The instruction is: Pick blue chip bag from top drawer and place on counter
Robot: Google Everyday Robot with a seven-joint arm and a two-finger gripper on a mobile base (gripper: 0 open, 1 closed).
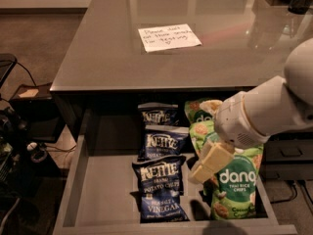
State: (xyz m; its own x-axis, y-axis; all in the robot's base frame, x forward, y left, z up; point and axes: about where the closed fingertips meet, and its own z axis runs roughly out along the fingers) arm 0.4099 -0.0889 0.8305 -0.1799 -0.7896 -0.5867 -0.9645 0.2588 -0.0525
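Gripper (201, 170) is hanging low over the open top drawer (98, 195), between the front blue chip bag (159, 180) and the green dang bag (235, 187); how far it is opening cannot be told. The front blue chip bag is lying flat on the drawer floor, with two alike bags (161, 142) lining up behind it. Paper note (168, 36) is resting on the table (107, 58).

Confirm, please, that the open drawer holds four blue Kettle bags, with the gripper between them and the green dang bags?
Not quite: the camera view shows three blue Kettle bags, not four; the gripper is between them and the green dang bags.
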